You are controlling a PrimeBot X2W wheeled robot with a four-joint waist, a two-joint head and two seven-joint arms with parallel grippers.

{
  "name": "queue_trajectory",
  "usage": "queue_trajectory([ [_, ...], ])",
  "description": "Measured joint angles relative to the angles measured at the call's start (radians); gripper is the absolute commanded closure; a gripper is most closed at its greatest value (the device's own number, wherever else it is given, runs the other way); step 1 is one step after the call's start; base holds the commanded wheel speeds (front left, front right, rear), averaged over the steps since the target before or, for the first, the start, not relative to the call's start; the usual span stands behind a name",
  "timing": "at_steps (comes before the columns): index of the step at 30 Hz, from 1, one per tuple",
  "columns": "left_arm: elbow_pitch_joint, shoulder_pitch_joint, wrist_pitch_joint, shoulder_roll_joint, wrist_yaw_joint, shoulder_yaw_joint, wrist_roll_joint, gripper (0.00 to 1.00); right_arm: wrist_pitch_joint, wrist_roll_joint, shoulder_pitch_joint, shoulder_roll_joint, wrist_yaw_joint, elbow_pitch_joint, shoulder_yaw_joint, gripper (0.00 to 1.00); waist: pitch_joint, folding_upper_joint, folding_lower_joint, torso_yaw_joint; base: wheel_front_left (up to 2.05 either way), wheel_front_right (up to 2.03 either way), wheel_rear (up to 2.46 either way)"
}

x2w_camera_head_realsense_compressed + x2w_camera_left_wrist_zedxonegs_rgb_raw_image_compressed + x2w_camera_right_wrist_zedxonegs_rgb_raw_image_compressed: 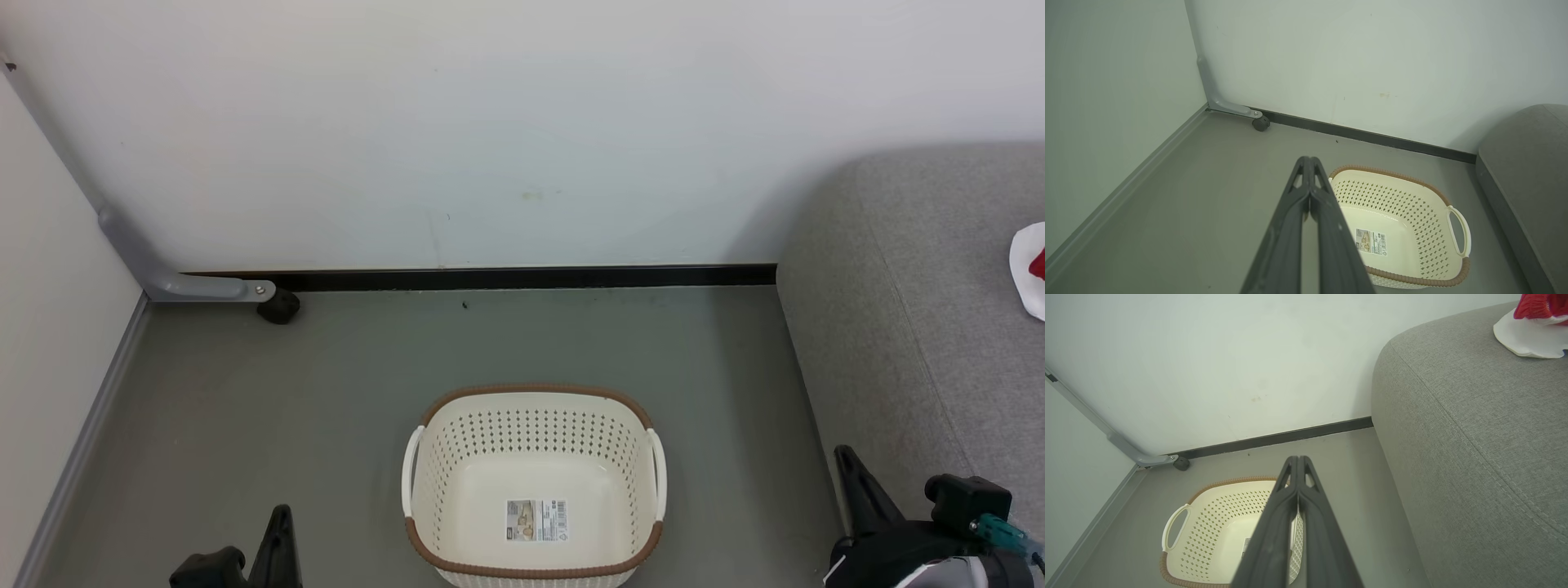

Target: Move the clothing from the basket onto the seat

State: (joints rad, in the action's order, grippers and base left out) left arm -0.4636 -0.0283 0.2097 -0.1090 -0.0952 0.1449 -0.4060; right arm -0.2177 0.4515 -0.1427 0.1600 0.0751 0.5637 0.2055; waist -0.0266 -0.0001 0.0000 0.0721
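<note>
A: Where is the clothing?
B: On the seat, far right; the frame edge cuts it off, so I make out a white fold and some red knit; jersey or shorts, I cannot tell.
A: And the basket?
B: On the floor, left of the seat and apart from it; the head view crops its outer wall below the near rim; a label sticker lies on its bottom.
A: The grippers?
B: The left gripper has its fingers pressed together on nothing and hides the basket's left rim in its wrist view; the right gripper is likewise closed on nothing and covers the basket's right side; the head view crops both at the bottom edge; the wrist views show the tips meeting.
A: Anything else?
B: A black caster on a grey bracket, far left, at the wall.
</note>
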Motion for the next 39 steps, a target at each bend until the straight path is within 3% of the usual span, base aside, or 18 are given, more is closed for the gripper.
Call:
queue_trajectory([
  [39, 0.056, -0.011, -0.14, 0.027, 0.091, -0.099, -0.506, 1.0, 0.147, 0.488, 0.006, -0.047, 0.013, -0.103, -0.147, 1.0, 0.011, 0.0, 0.0, -0.031, 0.0, 0.0, 0.0],
])
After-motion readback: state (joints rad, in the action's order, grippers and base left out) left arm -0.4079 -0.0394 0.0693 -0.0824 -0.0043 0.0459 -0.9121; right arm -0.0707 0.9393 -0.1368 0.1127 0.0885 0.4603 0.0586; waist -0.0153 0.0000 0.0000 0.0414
